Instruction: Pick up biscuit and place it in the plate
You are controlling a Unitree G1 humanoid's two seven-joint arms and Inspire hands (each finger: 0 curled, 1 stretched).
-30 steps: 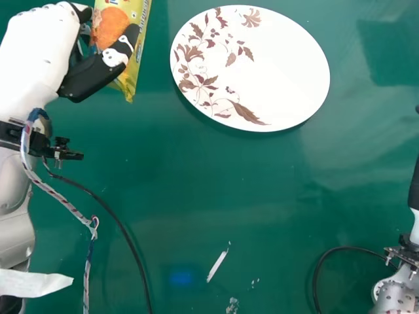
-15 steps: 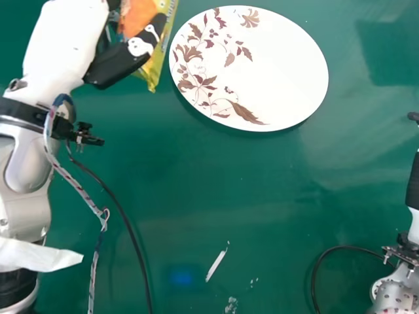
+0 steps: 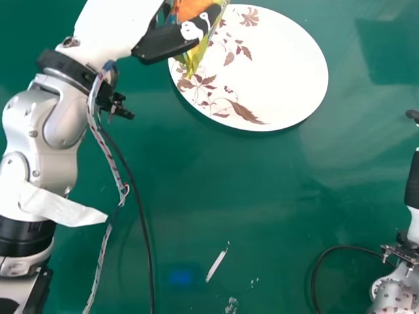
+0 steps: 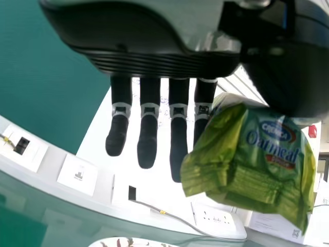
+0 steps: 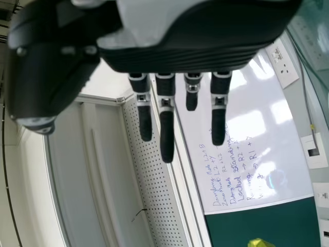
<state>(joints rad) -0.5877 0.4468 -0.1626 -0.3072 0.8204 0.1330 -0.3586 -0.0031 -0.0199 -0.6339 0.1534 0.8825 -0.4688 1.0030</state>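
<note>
My left hand (image 3: 171, 42) is at the top of the head view, its thumb and fingers pinching the yellow biscuit packet (image 3: 191, 60). The packet overlaps the left part of the white, leaf-patterned plate (image 3: 281, 72); its height above it is hard to judge. In the left wrist view the left hand (image 4: 148, 128) has the green-yellow packet (image 4: 257, 159) between thumb and fingers, and the plate's rim (image 4: 128, 242) shows. At the head view's right edge is my right hand (image 3: 412, 115). Straight, empty fingers mark the right hand (image 5: 166, 123) in the right wrist view.
The green table (image 3: 262, 196) carries a white scrap mark (image 3: 217, 265) near its front. A black cable (image 3: 141, 229) hangs by the left arm, another (image 3: 327, 252) by the right arm. A whiteboard (image 5: 247, 154) stands beyond.
My left hand has moved right with the packet, from left of the plate to over its left part. The right arm has barely moved.
</note>
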